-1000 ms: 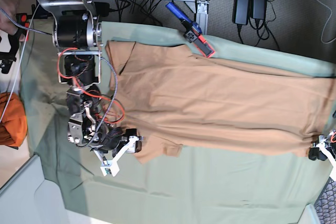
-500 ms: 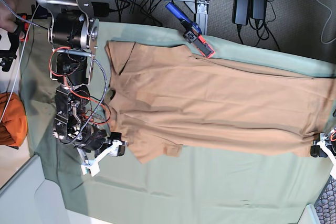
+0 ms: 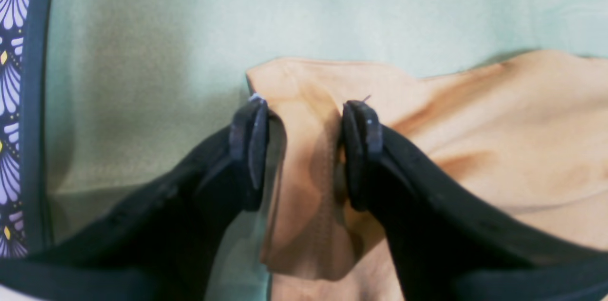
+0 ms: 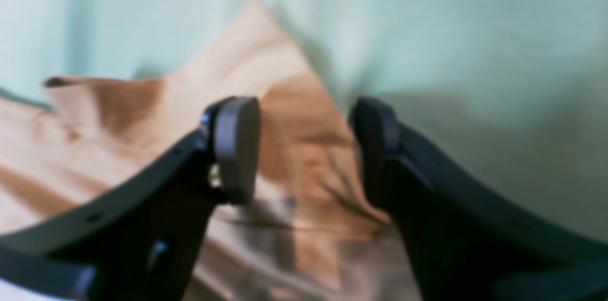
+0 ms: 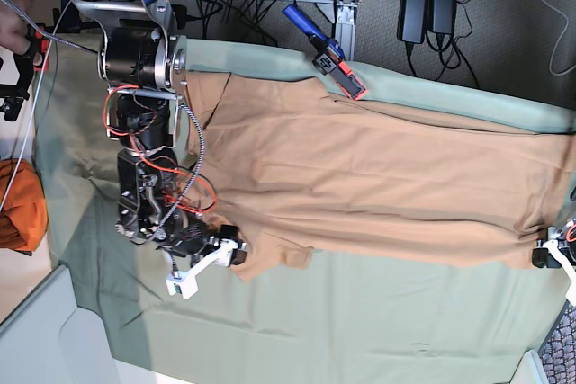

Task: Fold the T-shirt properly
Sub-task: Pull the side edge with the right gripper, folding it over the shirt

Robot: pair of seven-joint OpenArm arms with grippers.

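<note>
In the left wrist view, the left gripper (image 3: 304,149) is seen parted, a folded corner of the T-shirt (image 3: 475,139) lying between the pads, unclamped. In the blurred right wrist view, the right gripper (image 4: 304,149) is spread above a T-shirt (image 4: 142,149) corner. In the base view, the T-shirt (image 5: 378,177) is laid flat on the green cloth (image 5: 360,321); the left gripper (image 5: 553,263) is cut off.

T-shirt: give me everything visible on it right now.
The T-shirt is plain tan, soft-looking cloth, spread flat and lightly wrinkled across the green cloth, neck end toward the base view's left. One short sleeve sticks out at the lower left, another at the upper left. The right gripper straddles the lower sleeve's corner with jaws apart; the left gripper straddles a hem corner, also unclosed. A blue clamp sits at its far edge.
</note>
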